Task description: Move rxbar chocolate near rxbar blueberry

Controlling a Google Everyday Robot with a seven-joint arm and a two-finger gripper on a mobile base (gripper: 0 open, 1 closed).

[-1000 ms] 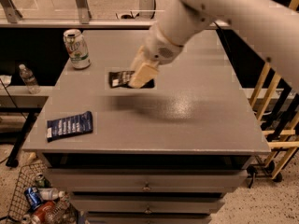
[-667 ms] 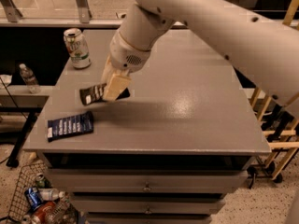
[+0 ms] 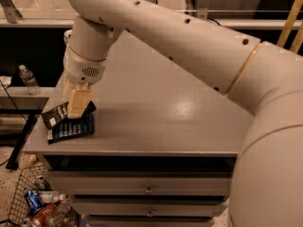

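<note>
The rxbar chocolate (image 3: 56, 114), a dark brown-black bar with pale lettering, is held in my gripper (image 3: 78, 109) at the table's front left corner. It hangs tilted, just above the rxbar blueberry (image 3: 71, 128), a navy bar with rows of white lettering that lies flat on the grey table (image 3: 156, 112). The chocolate bar overlaps the blue bar's upper edge in this view. My cream fingers (image 3: 78, 103) cover the chocolate bar's middle. My white arm reaches in from the upper right.
A drinks can is mostly hidden behind my arm at the back left of the table. The table's front and left edges lie close to the bars. A water bottle (image 3: 28, 79) stands beyond the left edge. A wire basket (image 3: 33, 205) with cans sits on the floor.
My gripper has carried the chocolate bar from the middle of the table leftwards and forwards to just above the blueberry bar. The camera view is unchanged.
</note>
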